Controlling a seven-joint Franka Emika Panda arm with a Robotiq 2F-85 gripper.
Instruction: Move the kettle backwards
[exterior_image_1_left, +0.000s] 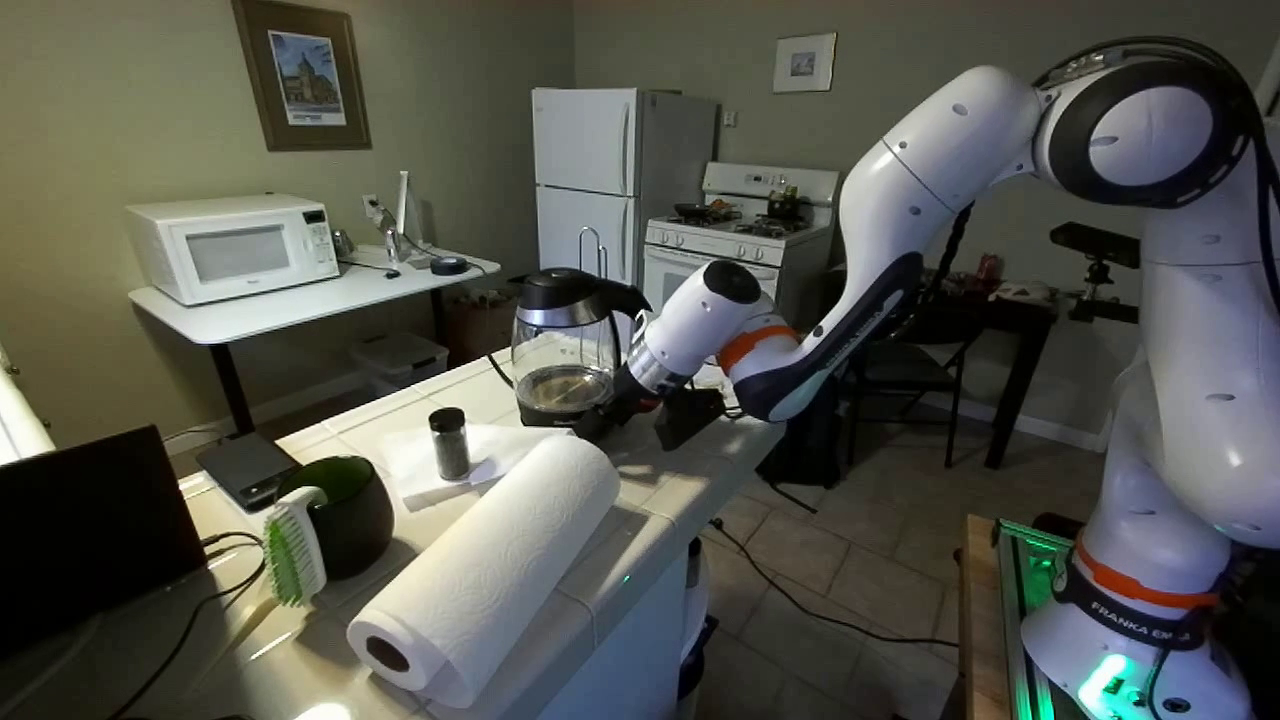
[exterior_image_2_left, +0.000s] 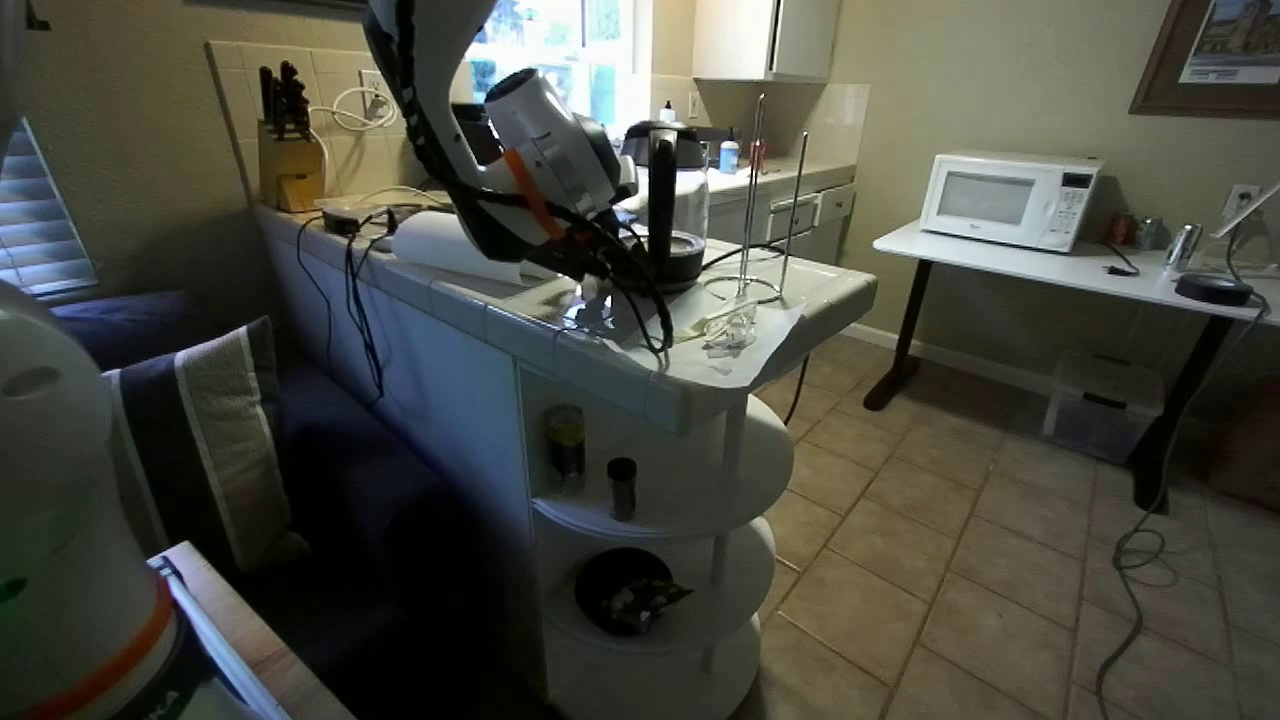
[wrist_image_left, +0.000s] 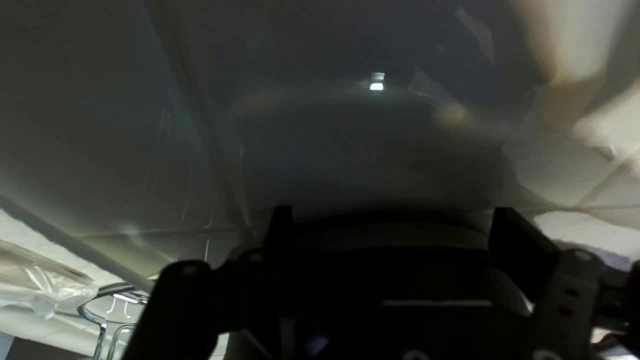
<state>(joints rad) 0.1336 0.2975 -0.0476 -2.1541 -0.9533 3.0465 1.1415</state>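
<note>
The kettle (exterior_image_1_left: 567, 345) stands upright on the tiled counter, with a clear glass body, dark lid, black handle and dark base. It also shows in an exterior view (exterior_image_2_left: 688, 205), handle toward the camera. My gripper (exterior_image_1_left: 600, 418) is low beside the kettle's base on its handle side, tilted down. In the wrist view my gripper's fingers (wrist_image_left: 392, 210) are wide apart, with a dark curved form between them that looks like the kettle's base (wrist_image_left: 390, 234). Whether the fingers touch the base cannot be told. The wrist view is very dark and looks upside down.
A paper towel roll (exterior_image_1_left: 500, 570) and a dark-lidded jar (exterior_image_1_left: 450, 445) lie near the kettle. A wire stand (exterior_image_2_left: 745, 285) and crumpled clear plastic (exterior_image_2_left: 730, 330) sit by the counter's rounded end (exterior_image_2_left: 690, 405). A dark green bowl (exterior_image_1_left: 350, 515) stands farther along.
</note>
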